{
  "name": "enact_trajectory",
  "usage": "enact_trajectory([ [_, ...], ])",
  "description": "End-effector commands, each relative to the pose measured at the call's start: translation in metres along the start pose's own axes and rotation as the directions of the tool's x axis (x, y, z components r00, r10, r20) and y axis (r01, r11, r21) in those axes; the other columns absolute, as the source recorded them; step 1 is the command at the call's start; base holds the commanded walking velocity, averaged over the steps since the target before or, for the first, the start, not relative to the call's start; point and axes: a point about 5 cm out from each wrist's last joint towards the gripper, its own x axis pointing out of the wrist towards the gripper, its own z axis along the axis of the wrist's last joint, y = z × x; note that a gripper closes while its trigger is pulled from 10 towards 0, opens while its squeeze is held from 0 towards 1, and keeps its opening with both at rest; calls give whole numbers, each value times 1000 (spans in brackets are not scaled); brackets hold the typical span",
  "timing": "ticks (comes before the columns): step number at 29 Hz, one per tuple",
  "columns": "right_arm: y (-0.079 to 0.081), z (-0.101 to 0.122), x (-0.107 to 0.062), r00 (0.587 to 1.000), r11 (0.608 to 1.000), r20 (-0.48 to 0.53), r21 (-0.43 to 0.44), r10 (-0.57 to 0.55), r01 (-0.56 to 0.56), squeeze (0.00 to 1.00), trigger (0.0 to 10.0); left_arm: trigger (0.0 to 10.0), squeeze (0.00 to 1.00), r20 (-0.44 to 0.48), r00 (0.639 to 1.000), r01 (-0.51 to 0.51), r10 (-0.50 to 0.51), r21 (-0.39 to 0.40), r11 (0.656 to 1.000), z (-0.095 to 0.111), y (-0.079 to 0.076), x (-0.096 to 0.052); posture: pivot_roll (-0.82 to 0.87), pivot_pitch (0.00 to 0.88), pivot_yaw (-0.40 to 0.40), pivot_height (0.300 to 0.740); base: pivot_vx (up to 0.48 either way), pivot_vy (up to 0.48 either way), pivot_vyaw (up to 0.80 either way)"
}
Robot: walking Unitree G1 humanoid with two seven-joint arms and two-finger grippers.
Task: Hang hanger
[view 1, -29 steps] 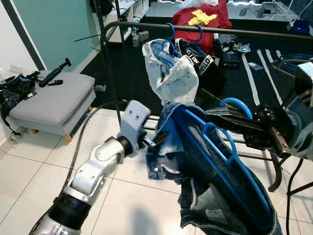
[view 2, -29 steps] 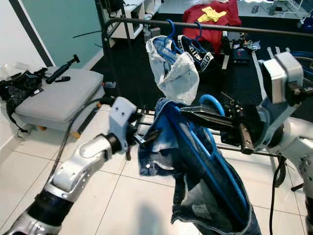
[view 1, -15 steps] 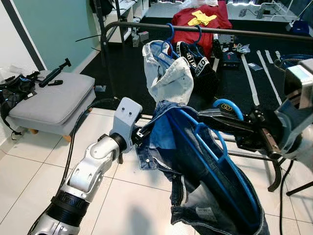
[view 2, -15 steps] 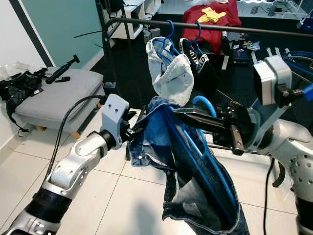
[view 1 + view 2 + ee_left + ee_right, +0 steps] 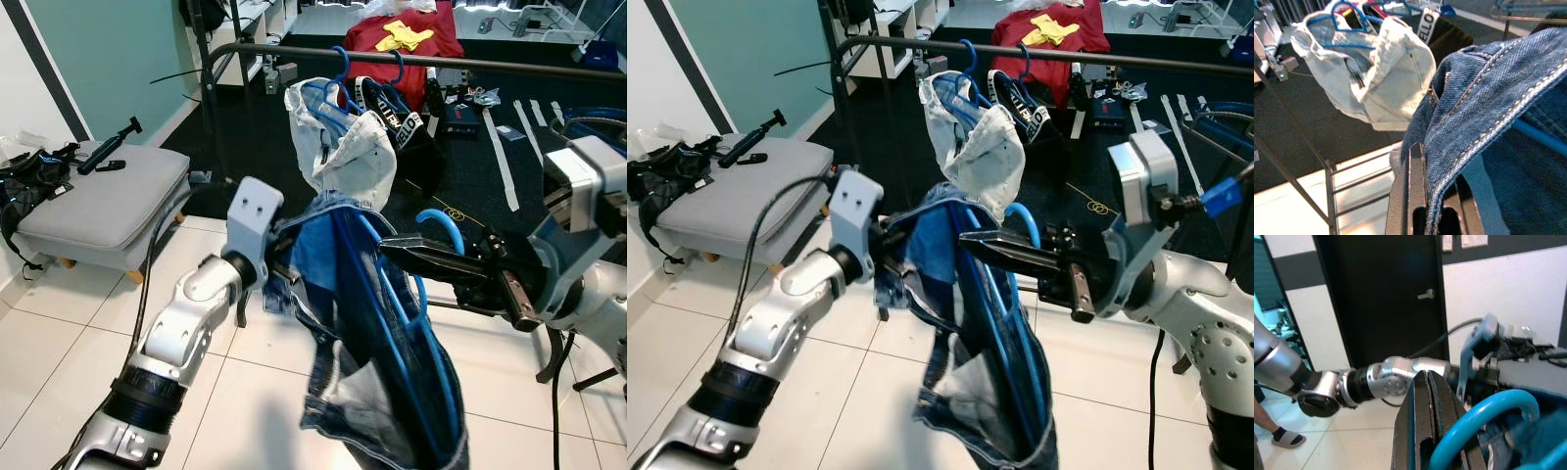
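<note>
Blue plastic hanger (image 5: 431,294), carrying dark blue denim jeans (image 5: 367,343) with a lighter inside showing at the hem. Held in the air in front of me, below the black rail (image 5: 411,59) and not hooked on it. My right hand (image 5: 392,250) has its fingers closed at the base of the curved hook; my left hand (image 5: 279,257) pinches the denim waistband. The jeans hang down over the tiled floor (image 5: 59,362).

The left gripper (image 5: 1425,196) pinches the denim waistband (image 5: 1488,98). Beyond the waistband, a pale garment (image 5: 1376,73) hangs on a blue hanger (image 5: 1344,10), black rack bars (image 5: 1327,171) beside it.
</note>
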Motion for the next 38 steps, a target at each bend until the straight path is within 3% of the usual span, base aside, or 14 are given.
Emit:
enact_trajectory([
  [1,2,1,0,1000,999,-13,-33,-5,5,0,0,0,0,1,999,-49,49,6,999,0,14,-3,-59,105,59,740,0,0,0],
  [4,1,-3,-7,998,998,-50,-35,-46,45,0,0,0,0,10,995,-99,98,28,995,4,29,-4,-60,106,60,740,0,0,0],
  [6,1,-3,-7,998,998,-50,-35,-46,45,0,0,0,0,10,995,-99,98,28,995,4,29,-4,-60,106,60,740,0,0,0],
  [7,1,-9,-12,992,997,-99,-27,-73,71,0,0,0,0,23,990,-139,138,27,990,8,40,-6,-62,107,62,740,0,0,0],
  [12,2,-18,-14,985,996,-150,-11,-85,85,0,0,0,0,37,988,-153,153,11,988,12,44,-7,-63,107,63,740,0,0,0],
  [19,12,-60,-7,934,997,-354,51,-44,66,0,0,0,0,55,992,-110,113,-47,993,14,30,0,-67,104,70,740,0,0,0],
  [25,16,-72,0,923,997,-386,74,0,31,0,0,0,0,98,994,-28,37,-90,996,20,10,11,-63,107,68,740,0,0,0],
  [29,17,-73,0,922,997,-387,77,5,26,0,0,0,0,106,994,-10,21,-96,995,22,6,13,-63,107,68,740,0,0,0],
  [31,20,-78,6,917,996,-396,94,46,-9,0,0,0,0,139,989,55,-40,-106,993,28,-11,20,-68,109,68,740,0,0,0],
  [33,20,-78,6,917,996,-396,94,46,-9,0,0,0,0,139,989,55,-40,-106,993,28,-11,20,-68,109,68,740,0,0,0],
  [34,22,-80,8,913,994,-403,105,68,-28,0,0,2157,0,160,985,82,-64,-107,991,32,-18,24,-69,109,68,740,0,0,0],
  [36,22,-80,8,913,994,-403,105,68,-28,0,0,2157,0,160,985,82,-64,-107,991,32,-18,24,-69,109,68,740,0,0,0],
  [37,24,-82,9,908,993,-409,114,84,-41,0,0,10000,0,173,982,90,-72,-101,991,36,-20,28,-73,110,68,740,0,0,0],
  [38,24,-82,9,908,993,-409,114,84,-41,0,0,10000,0,173,982,90,-72,-101,991,36,-20,28,-73,110,68,740,0,0,0],
])
